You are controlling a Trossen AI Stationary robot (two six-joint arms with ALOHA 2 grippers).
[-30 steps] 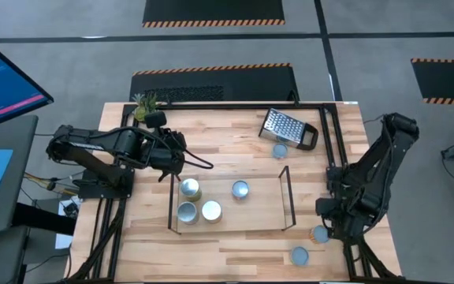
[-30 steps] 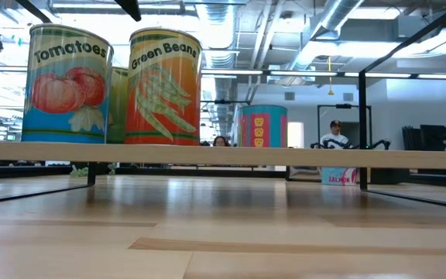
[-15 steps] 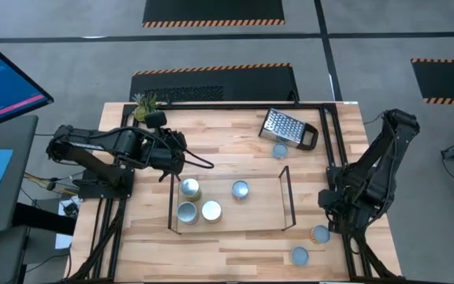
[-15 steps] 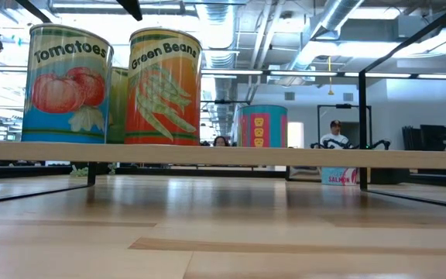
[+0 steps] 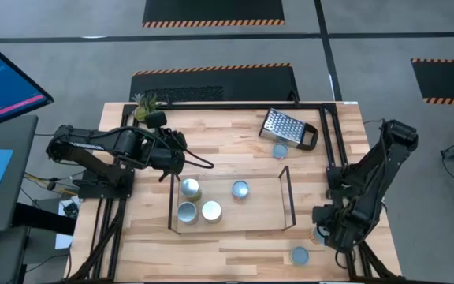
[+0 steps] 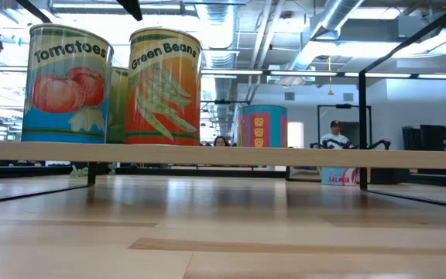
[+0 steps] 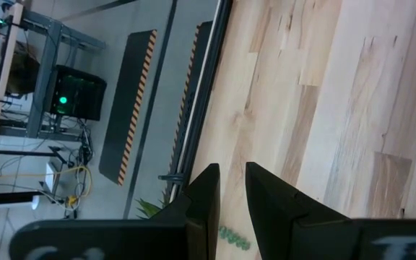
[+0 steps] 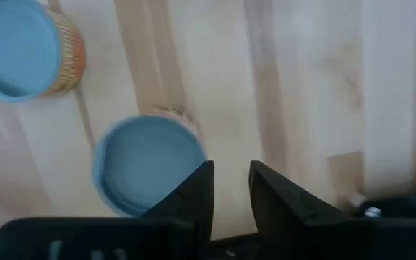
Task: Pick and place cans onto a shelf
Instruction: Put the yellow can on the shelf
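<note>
The shelf [image 5: 286, 189] holds four cans [image 5: 188, 211]; the right claw [image 8: 230, 189], partly open and empty, hovers beside a blue-topped can [image 8: 146, 173].

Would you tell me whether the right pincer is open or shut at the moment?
Partly open and empty: in the right wrist view the right pincer shows a gap between its fingers, with nothing in it, beside a blue-topped can.

A perforated metal grater [image 5: 284, 127] is lying near the table's far right corner, a small green plant [image 5: 144, 102] is sitting at the far left corner, and a person [image 6: 334, 133] is standing in the room behind.
</note>
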